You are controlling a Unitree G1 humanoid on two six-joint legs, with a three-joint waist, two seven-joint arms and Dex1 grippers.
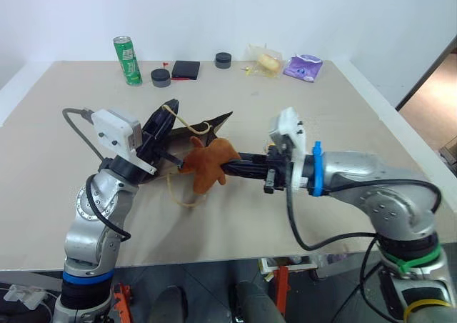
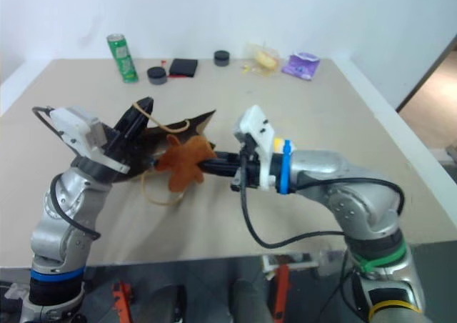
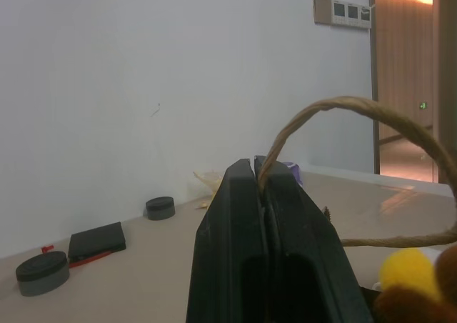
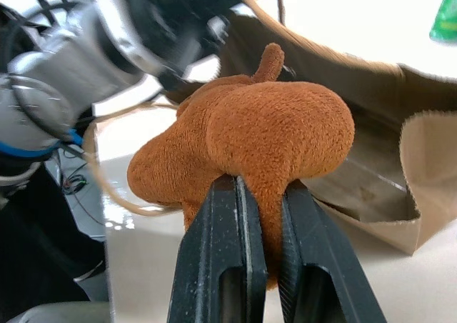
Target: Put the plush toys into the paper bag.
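Your left gripper (image 1: 166,116) was squeezed tight on the thin tan twine handle (image 3: 335,112) of the plain brown paper bag (image 1: 203,126), holding it up off the big tan table (image 1: 343,123). The bag's mouth faced about 4 o'clock, toward your other arm, and the bag ran long from 8 o'clock to 2 o'clock. It looked only partly open.

Right at that mouth hung the brown furry plush toy (image 1: 208,164). Your right gripper (image 1: 230,168) pinched a small fold of it. The toy's body drooped toward 6 o'clock and stretched mostly up and down.

I think the toy could have bumped the bag's edge and slipped out of that small pinch, or the handle could have pulled free and let the mouth flop shut.
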